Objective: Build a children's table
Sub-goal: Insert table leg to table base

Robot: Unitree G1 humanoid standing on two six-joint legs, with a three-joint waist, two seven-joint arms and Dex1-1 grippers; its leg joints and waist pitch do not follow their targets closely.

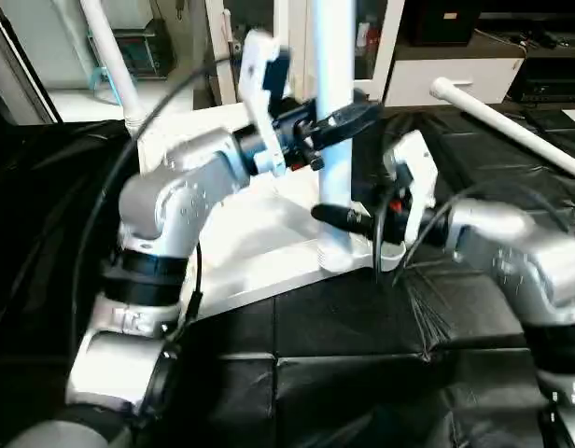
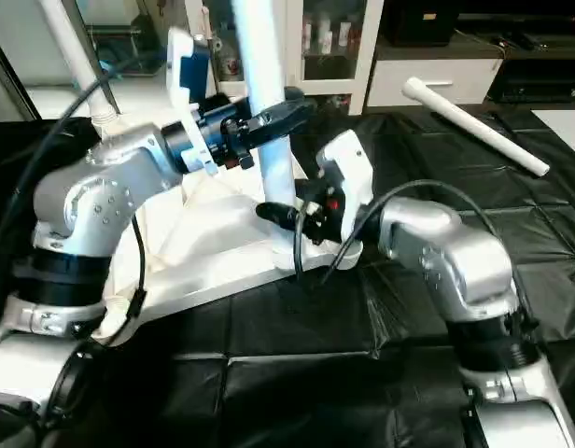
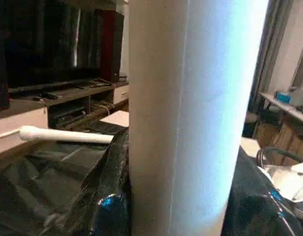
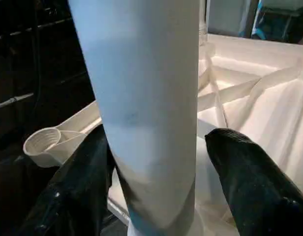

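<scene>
Black crinkled sheeting [image 1: 343, 373] covers the work table, and the white plastic tabletop [image 1: 259, 252] lies on it upside down, its ribbed underside facing up. From the tabletop's near corner socket [image 1: 339, 254] a smooth white tube leg [image 1: 332, 84] stands upright. A second leg [image 1: 110, 56] rises, leaning a little, from the tabletop's far corner on the robot's left. A third leg [image 1: 507, 131], long and tapered, lies flat on the sheeting well apart from the tabletop, on the robot's right. One empty round socket [image 4: 43, 142], ridged inside, shows at another corner in the right wrist view.

Around the upright leg the space is crowded. The left gripper [image 1: 339, 121] is clamped on the leg above the tabletop, a black finger on each side pressed against the tube. The right gripper [image 1: 348, 217] sits low, just above the socket; its black fingers [image 4: 250, 167] flank the leg, one side against it and the other standing slightly off, so the jaws are parted rather than squeezing. Black cables loop from both silver forearms across the near edge of the tabletop. Beyond the tabletop stand white cabinets and a dark low shelf unit [image 1: 474, 37].
</scene>
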